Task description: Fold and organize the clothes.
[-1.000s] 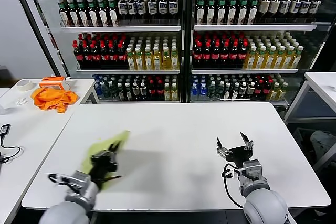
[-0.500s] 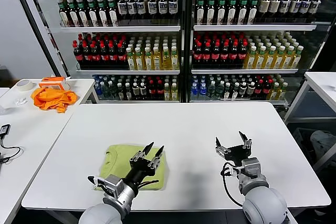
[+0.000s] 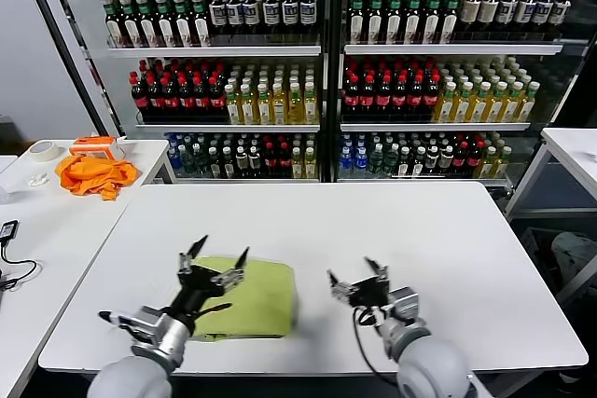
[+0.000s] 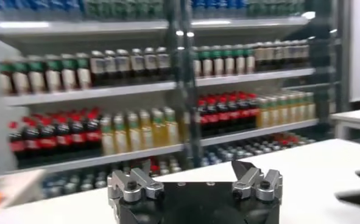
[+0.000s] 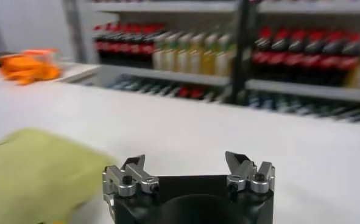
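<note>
The lime T-shirt [image 3: 258, 295] lies folded into a rough rectangle on the white table [image 3: 308, 221], near its front edge, left of centre. It also shows in the right wrist view [image 5: 33, 176]. My left gripper [image 3: 215, 256] is open and empty, raised just over the shirt's left part. My right gripper [image 3: 357, 273] is open and empty, a little to the right of the shirt and apart from it. In the left wrist view the left gripper [image 4: 195, 176] points toward the shelves. In the right wrist view the right gripper [image 5: 189, 167] faces across the table.
A bright orange cloth [image 3: 91, 174] and a tape roll [image 3: 42, 149] lie on a side table at the far left. Shelves full of bottles [image 3: 317, 72] stand behind the table. Another white table [image 3: 574, 151] is at the far right.
My left gripper swung right, then back left over the shirt, which went from a blurred bunch to a flat folded rectangle. My right gripper moved left toward the shirt.
</note>
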Action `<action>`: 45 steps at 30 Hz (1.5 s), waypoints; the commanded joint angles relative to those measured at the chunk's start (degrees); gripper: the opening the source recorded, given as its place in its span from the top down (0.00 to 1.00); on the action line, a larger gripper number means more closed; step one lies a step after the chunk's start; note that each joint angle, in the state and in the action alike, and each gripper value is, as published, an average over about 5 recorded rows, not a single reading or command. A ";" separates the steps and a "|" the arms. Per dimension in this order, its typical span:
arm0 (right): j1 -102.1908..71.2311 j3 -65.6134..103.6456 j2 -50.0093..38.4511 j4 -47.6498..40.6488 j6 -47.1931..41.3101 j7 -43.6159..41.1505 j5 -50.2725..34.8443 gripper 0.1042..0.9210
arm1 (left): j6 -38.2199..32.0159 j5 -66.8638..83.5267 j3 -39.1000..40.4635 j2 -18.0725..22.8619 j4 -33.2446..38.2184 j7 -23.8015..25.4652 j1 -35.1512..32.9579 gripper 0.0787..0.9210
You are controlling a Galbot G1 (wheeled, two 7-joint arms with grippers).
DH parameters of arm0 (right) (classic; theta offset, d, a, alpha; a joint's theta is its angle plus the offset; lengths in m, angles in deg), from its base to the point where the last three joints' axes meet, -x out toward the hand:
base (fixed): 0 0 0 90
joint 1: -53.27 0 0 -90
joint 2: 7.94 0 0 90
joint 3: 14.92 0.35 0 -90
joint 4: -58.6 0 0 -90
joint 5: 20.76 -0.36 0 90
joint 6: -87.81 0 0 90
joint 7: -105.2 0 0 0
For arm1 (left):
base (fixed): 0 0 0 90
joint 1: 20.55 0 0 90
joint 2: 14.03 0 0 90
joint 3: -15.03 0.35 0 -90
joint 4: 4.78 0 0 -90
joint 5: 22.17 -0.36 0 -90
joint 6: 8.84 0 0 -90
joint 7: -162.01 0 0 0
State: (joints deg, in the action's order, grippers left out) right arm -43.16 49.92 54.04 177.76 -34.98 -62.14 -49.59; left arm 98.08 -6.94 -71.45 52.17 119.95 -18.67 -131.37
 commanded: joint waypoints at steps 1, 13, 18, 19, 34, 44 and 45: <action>5.01 -12.57 0.44 -6.32 -0.52 -3.66 -5.43 0.12 | -1.90 -1.33 -8.28 -1.30 -0.59 0.12 -2.97 0.12; 8.20 -13.12 3.18 -11.40 -0.36 -4.84 -6.41 0.12 | -0.33 -2.04 -6.65 0.49 -1.00 -0.14 -2.93 0.12; 9.70 -13.97 3.99 -12.95 -0.40 -4.46 -6.54 0.12 | 0.54 -1.57 -6.46 0.66 -0.84 -0.37 -3.21 0.12; 9.83 -14.08 4.09 -13.13 -0.41 -4.20 -6.56 0.12 | 0.59 -1.56 -6.38 0.72 -0.83 -0.39 -3.24 0.12; 10.74 -14.23 4.82 -14.16 -0.41 -3.87 -8.70 0.45 | 1.53 -0.88 -5.89 0.88 -0.02 -0.32 -2.93 0.12; 10.22 -13.40 5.48 -13.93 1.21 -1.64 -8.69 0.80 | 1.50 -1.03 -6.10 1.09 -0.58 -0.33 -2.96 0.12; 9.81 -12.80 5.59 -13.51 1.85 -1.26 -8.05 0.83 | 1.43 -1.05 -6.09 1.06 -0.65 -0.33 -2.94 0.12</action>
State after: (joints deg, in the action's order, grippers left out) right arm -32.75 36.03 59.01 163.92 -35.15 -65.53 -58.40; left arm 99.32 -8.10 -77.46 53.27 119.34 -18.99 -134.34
